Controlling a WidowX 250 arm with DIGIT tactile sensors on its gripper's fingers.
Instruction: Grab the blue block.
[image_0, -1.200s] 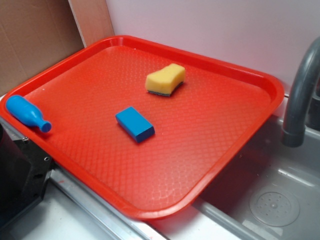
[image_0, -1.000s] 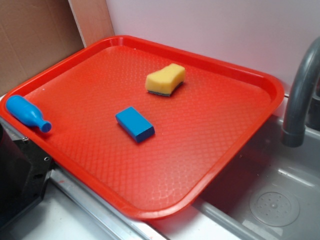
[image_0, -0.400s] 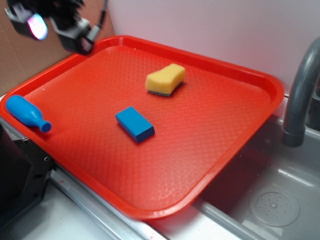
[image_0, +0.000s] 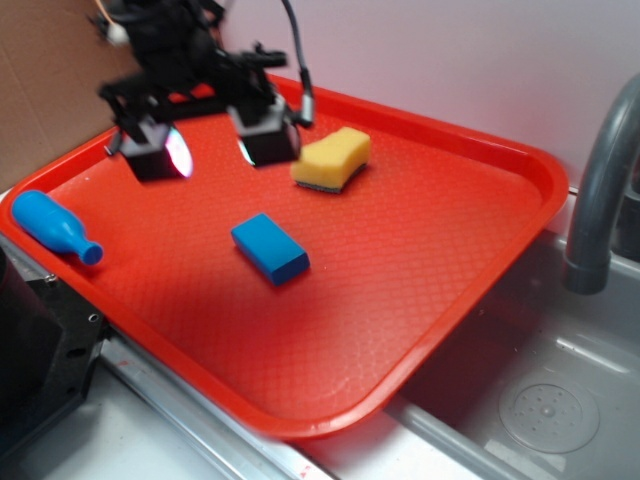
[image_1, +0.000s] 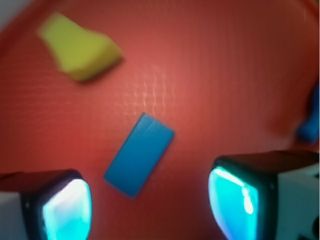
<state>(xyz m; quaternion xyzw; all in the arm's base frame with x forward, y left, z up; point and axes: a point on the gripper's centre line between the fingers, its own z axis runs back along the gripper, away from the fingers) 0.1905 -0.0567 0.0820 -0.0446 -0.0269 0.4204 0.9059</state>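
The blue block lies flat near the red tray's middle, its long axis diagonal, from far-left to near-right. The pincer hovers above it, spread wide, holding nothing.

You see a tray of red plastic, glossy at the rim and stamped with a fine diamond texture across its floor. The block looks like smooth, matt blue plastic with plain faces. The sponge is porous yellow foam with a darker, rougher pad beneath. The bottle is smooth blue plastic with a slight sheen. The gripper has matt black plastic shells and glossy pads. Your sink is smooth grey plastic, the faucet smooth grey, and the board behind is matt brown cardboard.
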